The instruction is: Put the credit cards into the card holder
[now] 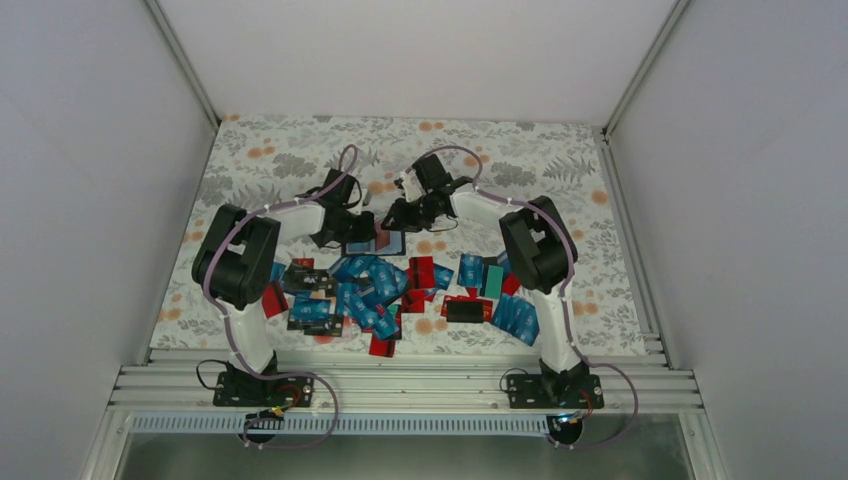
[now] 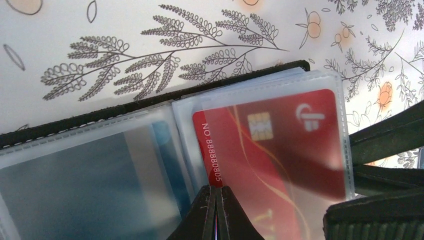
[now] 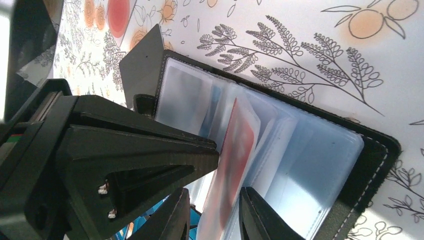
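Note:
The card holder point(image 1: 390, 243) lies open on the floral cloth behind the pile of credit cards point(image 1: 380, 285), most of them blue and some red. Its black cover point(image 2: 150, 102) point(image 3: 375, 150) frames clear sleeves. A red card point(image 2: 280, 150) point(image 3: 240, 145) sits partly inside one raised sleeve. My left gripper point(image 2: 216, 195) point(image 1: 352, 228) is shut, with its tips against that card's near edge. My right gripper point(image 3: 215, 215) point(image 1: 400, 215) stands partly open, a finger on each side of the sleeve. A gap shows between one finger and the sleeve.
Loose cards spread across the front part of the cloth, among them a flat black one point(image 1: 465, 310) and a teal one point(image 1: 492, 280). The holder's black flap point(image 3: 142, 65) sticks out at its far side. White walls close in the table on three sides.

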`<action>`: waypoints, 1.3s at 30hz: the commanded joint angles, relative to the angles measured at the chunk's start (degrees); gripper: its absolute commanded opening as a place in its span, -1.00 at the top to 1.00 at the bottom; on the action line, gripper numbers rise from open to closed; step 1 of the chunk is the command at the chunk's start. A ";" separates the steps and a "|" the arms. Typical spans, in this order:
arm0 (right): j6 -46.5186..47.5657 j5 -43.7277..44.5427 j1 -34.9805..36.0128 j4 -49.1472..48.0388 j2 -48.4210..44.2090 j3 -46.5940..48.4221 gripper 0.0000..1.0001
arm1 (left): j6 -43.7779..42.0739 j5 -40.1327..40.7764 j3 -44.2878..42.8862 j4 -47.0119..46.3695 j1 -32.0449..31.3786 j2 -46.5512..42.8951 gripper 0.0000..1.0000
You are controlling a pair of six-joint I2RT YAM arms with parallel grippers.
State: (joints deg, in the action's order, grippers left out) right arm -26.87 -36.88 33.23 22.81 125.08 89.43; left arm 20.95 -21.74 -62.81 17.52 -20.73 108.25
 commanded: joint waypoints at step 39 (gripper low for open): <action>-3.55 -5.88 11.15 5.93 16.49 26.40 0.37 | -0.15 12.56 15.79 12.43 7.51 -39.24 0.95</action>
State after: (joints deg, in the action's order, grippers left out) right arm -29.58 -40.60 43.59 26.92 140.53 113.08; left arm 20.18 -9.63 -47.70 28.51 -13.50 71.24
